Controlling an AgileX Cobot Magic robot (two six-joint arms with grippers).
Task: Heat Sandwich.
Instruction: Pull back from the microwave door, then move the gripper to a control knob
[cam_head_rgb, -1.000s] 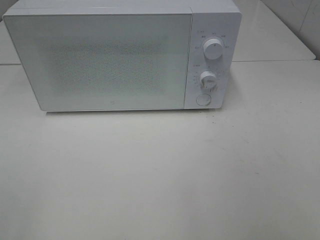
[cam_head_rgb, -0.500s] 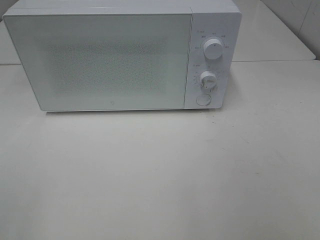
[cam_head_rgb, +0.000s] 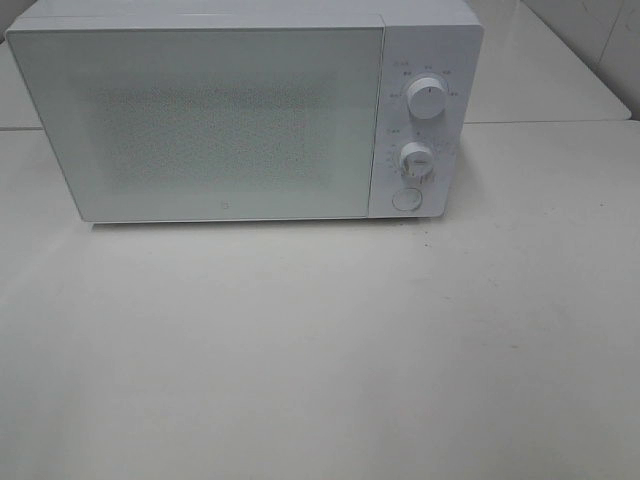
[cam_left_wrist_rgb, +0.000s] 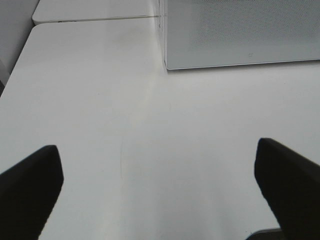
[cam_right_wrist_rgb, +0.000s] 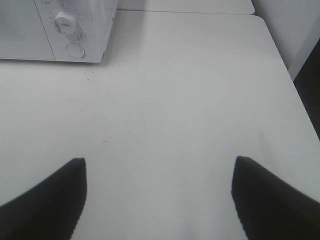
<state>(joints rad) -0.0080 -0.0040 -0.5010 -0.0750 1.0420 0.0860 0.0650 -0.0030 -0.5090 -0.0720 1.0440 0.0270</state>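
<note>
A white microwave (cam_head_rgb: 230, 115) stands at the back of the white table (cam_head_rgb: 320, 350) with its door shut. Its two knobs (cam_head_rgb: 427, 100) and round button (cam_head_rgb: 406, 199) are on its right panel. The sandwich and the pink plate are out of view. Neither arm shows in the exterior high view. My left gripper (cam_left_wrist_rgb: 157, 185) is open and empty over bare table in front of the microwave's lower left corner (cam_left_wrist_rgb: 240, 35). My right gripper (cam_right_wrist_rgb: 160, 200) is open and empty over bare table, to the right of the microwave's knob panel (cam_right_wrist_rgb: 75, 30).
The table's left edge (cam_left_wrist_rgb: 15, 75) shows in the left wrist view and its right edge (cam_right_wrist_rgb: 295, 95) in the right wrist view. A second table (cam_head_rgb: 540, 70) adjoins behind the microwave.
</note>
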